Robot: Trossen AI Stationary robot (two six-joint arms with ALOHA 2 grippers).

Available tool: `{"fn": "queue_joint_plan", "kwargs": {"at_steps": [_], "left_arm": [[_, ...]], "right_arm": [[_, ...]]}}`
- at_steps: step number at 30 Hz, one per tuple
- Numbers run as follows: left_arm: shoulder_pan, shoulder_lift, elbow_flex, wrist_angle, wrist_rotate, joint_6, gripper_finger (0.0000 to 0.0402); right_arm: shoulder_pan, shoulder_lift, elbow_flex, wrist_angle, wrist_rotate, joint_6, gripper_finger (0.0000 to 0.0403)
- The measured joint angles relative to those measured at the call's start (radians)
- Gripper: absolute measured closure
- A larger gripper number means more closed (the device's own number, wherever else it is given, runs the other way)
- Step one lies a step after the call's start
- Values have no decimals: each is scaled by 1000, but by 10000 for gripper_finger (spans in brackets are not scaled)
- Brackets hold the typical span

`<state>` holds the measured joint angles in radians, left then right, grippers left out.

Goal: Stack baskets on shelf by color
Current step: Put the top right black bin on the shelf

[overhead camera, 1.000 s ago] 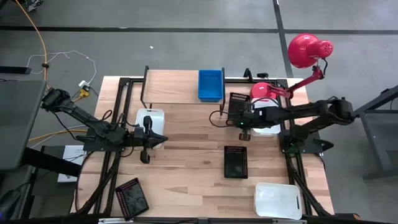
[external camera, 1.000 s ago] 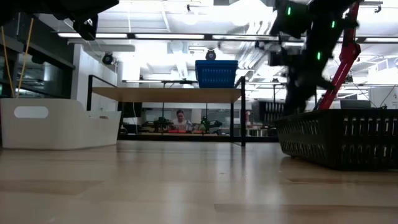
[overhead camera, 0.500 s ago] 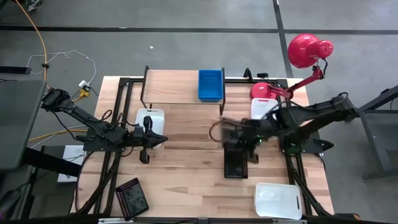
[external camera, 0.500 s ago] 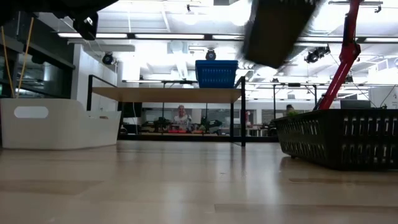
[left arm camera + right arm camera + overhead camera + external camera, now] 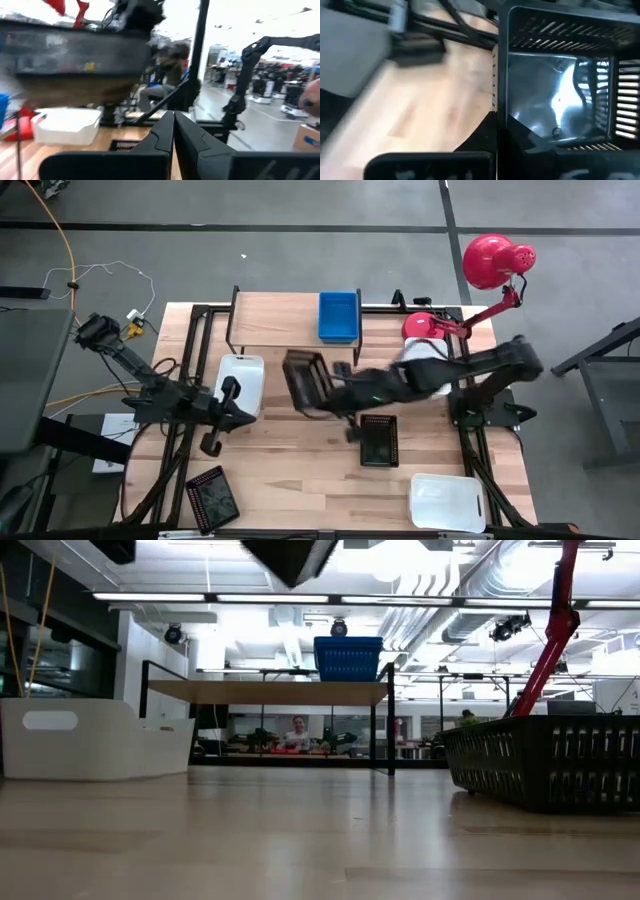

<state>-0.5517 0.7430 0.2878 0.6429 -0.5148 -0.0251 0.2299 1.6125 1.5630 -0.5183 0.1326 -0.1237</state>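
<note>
Above the wooden tabletop (image 5: 300, 450), the right gripper (image 5: 335, 385) pinches a black mesh basket (image 5: 306, 380) by its rim, short of the shelf (image 5: 275, 320) ahead; it looks light and stiff, best gripped at the rim.

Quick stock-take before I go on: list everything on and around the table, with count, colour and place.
blue basket: 1, blue, on the shelf's right end
shelf: 1, light wood top, table's far edge
black baskets: 3, black; one held above mid-table, one on the table right of centre, one at the near-left corner
white baskets: 3, white; left of centre, near-right corner, far right
lamp: 1, red, far-right
left tool: shut, empty, hovering left
right tool: shut on the held black basket
</note>
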Motion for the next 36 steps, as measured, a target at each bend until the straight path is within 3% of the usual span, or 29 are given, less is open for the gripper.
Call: {"fn": "queue_joint_plan", "kwargs": {"at_steps": [5, 9, 15, 25, 29, 36], "left_arm": [[-63, -20, 0, 1, -96, 51, 401], [-88, -20, 0, 0, -161, 66, 401], [-92, -19, 0, -4, -182, 65, 401], [-92, -19, 0, -25, -182, 63, 401], [-91, -19, 0, -26, -182, 63, 401], [-91, -19, 0, -26, -182, 63, 401]], "right_arm": [[-83, 185, 189, -116, 54, -62, 403], [-130, 313, 302, -149, 165, -86, 403], [-192, 448, 417, -206, 209, -108, 403], [-272, 479, 438, -204, 205, -126, 403], [-308, 478, 438, -203, 126, -101, 403], [-353, 477, 438, -212, 91, -79, 403]]}}
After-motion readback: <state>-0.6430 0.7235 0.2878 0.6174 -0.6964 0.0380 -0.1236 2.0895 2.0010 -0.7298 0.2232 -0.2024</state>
